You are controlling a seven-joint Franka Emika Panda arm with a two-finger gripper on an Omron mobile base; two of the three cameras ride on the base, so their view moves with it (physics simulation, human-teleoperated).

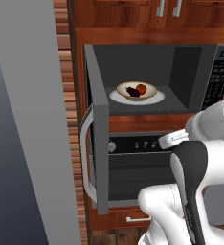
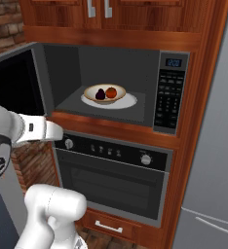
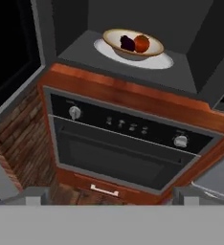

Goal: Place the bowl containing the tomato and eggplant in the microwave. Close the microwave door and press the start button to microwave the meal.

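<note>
Gripper (image 3: 109, 200) nearest, finger tips apart and empty; at 12 o'clock the bowl (image 3: 133, 44) sits centred inside the microwave (image 2: 117, 87), microwave door (image 1: 95, 129) open, awaiting closing.

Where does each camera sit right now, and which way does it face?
Left base view: behind-left, facing the grey steel microwave past its open door; white arm lower right.
Right base view: behind-right, facing the same cavity and black keypad; arm lower left.
Hand view: looks down-forward at the oven.
All share the tan-rimmed shallow bowl.
</note>
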